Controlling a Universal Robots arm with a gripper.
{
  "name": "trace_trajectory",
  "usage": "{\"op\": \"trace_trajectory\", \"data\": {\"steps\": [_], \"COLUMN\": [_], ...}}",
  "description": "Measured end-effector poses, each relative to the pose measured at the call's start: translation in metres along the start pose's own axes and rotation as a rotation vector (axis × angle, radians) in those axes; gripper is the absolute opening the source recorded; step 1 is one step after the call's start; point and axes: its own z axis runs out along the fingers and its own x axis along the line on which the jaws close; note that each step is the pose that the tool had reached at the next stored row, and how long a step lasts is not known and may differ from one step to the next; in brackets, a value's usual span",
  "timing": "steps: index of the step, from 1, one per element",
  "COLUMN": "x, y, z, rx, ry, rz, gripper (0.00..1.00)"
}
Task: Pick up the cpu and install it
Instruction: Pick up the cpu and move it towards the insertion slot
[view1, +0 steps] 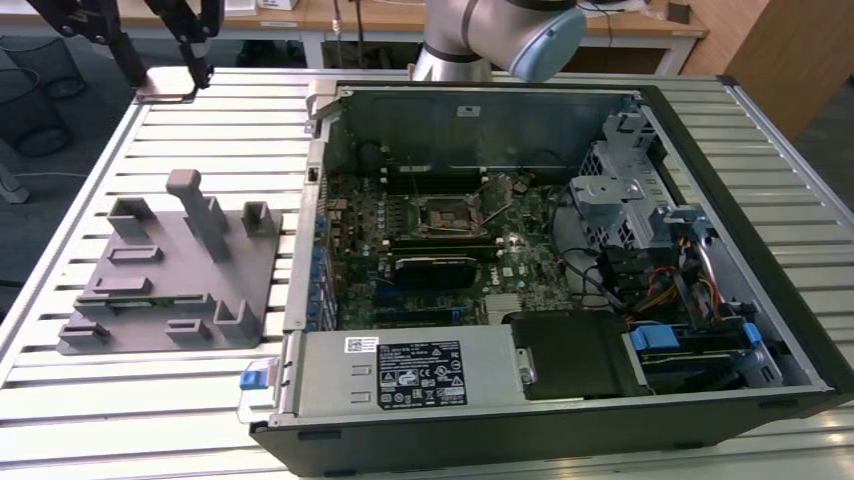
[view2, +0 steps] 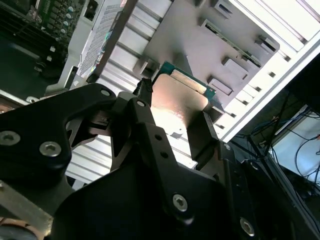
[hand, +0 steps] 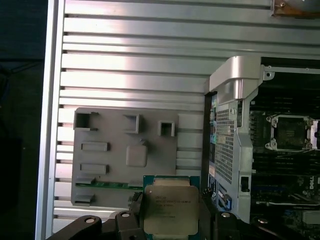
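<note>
- Your pincer (hand: 171, 212) is clamped on the cpu (hand: 170, 206): in both wrist views one finger (view2: 146, 97) presses each of two opposite sides, metal top facing the first wrist camera.
- The cpu hangs clear in the air, beyond the far end of the grey fixture (hand: 125, 155) in the exterior view. I judge the pick-up done and the carry in hand; nothing is installed yet.
- The socket (hand: 290, 132) sits mid-board inside the case and looks empty, with its frame raised (view1: 501, 195).
- Seating calls for the chip square to the socket and flat, lowered straight without sliding. I cannot tell the chip's corner marks from here.
- Edges to mind: the case's side wall (hand: 235, 150) stands between fixture and socket, so you need height to pass over it.
- Room: the bench (hand: 130, 60) is bare slats beyond the fixture. Inside the case it is tighter, with the drive cage (view1: 627, 190) and cables (view1: 601, 265) toward the exterior view's right of the socket.
</note>
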Motion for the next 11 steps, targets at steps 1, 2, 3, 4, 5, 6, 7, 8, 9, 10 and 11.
{"op": "trace_trajectory", "data": {"steps": [1, 2, 3, 4, 5, 6, 7, 8, 9, 10, 11], "x": [-0.0025, -0.0051, -0.0077, -0.0102, -0.0122, -0.0138, -0.0148, -0.0157, -0.0165, -0.0175, -0.0191], "y": [-0.0001, -0.0001, -0.0002, -0.0003, -0.0003, -0.0004, -0.0004, -0.0004, -0.0004, -0.0005, -0.0005], "z": [0.0000, 0.0000, 0.0000, 0.0001, 0.0000, 0.0000, 0.0000, 0.0000, 0.0000, 0.0000, 0.0001], "rx": [0.0000, 0.0000, 0.0000, 0.0000, 0.0000, 0.0000, 0.0000, 0.0000, 0.0001, 0.0000, 0.0000], "ry": [0.0000, 0.0000, 0.0000, 0.0000, 0.0000, 0.0000, 0.0000, 0.0001, 0.0001, 0.0000, 0.0000], "rz": [0.000, 0.000, 0.000, 0.000, 0.000, 0.000, 0.000, 0.000, 0.000, 0.000, 0.000], "gripper": [0.53, 0.53, 0.53, 0.53, 0.53, 0.53, 0.53, 0.53, 0.53, 0.53, 0.53]}}
